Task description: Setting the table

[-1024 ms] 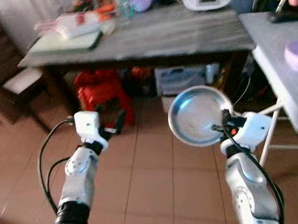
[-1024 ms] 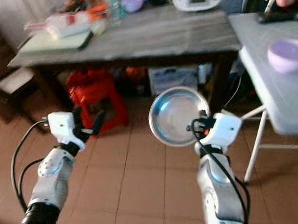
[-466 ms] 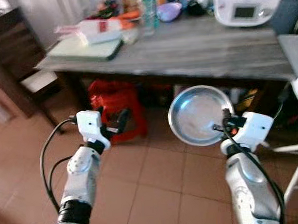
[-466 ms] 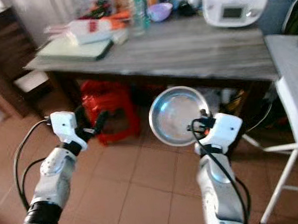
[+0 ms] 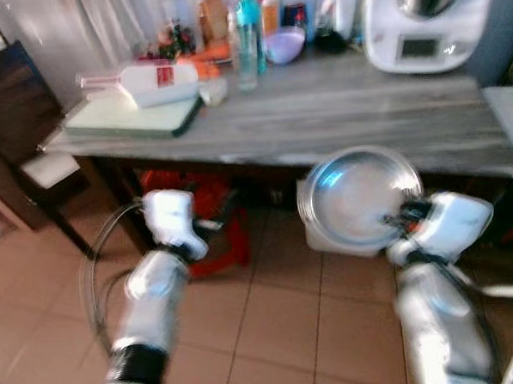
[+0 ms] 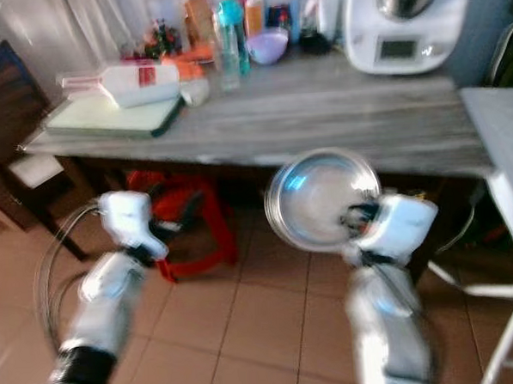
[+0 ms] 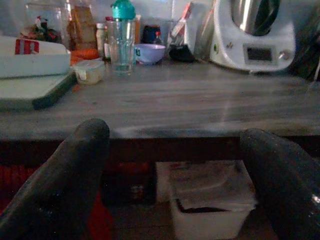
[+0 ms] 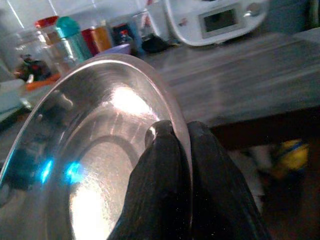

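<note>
A round steel plate [image 5: 357, 195] is held upright on its edge in front of me, with my right gripper [image 5: 402, 216] shut on its rim. In the right wrist view the two black fingers [image 8: 160, 150] pinch the rim of the plate [image 8: 95, 150]. My left gripper [image 7: 175, 135] stands open with nothing between its fingers, level with the edge of the grey wooden table [image 5: 321, 111] and short of it. The table's near middle part is bare.
On the table stand a white kitchen appliance [image 5: 420, 20], a purple bowl [image 5: 285, 44], a teal-capped bottle [image 5: 246, 33] and a green board [image 5: 128, 117] bearing a white box. Under it are a red stool [image 5: 220, 237] and a white bin [image 7: 210, 195]. A dark chair [image 5: 16, 127] stands left.
The camera has come closer to the grey table and turned left, so the table now sits nearer and larger. Both arms keep their pose; the plate stays in my right gripper.
</note>
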`<state>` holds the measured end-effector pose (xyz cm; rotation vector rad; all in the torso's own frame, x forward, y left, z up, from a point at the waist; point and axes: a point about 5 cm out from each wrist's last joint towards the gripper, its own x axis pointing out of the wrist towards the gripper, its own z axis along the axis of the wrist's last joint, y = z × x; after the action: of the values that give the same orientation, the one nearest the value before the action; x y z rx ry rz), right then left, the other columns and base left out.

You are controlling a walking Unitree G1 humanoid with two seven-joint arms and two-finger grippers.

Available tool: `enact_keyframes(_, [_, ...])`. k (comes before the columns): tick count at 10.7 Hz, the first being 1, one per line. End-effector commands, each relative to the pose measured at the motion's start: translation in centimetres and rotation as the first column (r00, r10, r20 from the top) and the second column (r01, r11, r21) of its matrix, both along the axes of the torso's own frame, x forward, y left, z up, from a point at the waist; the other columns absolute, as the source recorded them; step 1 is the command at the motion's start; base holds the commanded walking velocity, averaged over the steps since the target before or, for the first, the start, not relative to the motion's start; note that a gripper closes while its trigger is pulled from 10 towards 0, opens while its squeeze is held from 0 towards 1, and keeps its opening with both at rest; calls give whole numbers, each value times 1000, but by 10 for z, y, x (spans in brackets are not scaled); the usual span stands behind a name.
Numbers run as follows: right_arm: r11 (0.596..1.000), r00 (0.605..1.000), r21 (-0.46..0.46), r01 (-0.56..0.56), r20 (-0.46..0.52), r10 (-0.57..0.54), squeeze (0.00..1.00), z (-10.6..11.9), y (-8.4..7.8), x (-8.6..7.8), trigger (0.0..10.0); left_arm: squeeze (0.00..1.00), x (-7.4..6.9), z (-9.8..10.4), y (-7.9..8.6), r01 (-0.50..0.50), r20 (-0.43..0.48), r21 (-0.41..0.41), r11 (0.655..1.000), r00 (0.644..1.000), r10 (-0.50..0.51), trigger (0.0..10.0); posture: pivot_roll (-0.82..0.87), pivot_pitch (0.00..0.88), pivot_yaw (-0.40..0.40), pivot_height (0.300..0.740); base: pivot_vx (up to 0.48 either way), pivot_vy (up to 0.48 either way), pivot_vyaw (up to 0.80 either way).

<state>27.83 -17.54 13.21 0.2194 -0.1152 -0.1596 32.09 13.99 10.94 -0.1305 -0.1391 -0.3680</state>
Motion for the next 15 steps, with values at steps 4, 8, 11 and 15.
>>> enact_keyframes(4, [999,999,-2,43,30,-42,0,6,-9,-1,10000,0,3,6,-8,26,19,1,1000,999,-26,10000,44,48,98,740,480,0,0])
enact_keyframes(8, [999,999,-3,36,35,-36,0,7,-9,2,10000,0,2,5,-7,20,21,0,1000,1000,-20,10000,52,44,84,740,480,0,0])
enact_keyframes(11, [999,999,21,35,28,-36,0,7,-8,5,10000,0,-9,0,-4,52,45,56,997,998,-54,10000,59,38,74,740,144,0,0])
enact_keyframes(15, [997,998,55,56,1,-56,0,5,-19,18,10000,0,-32,-11,18,116,23,185,976,992,-122,10000,59,38,70,740,0,0,0])
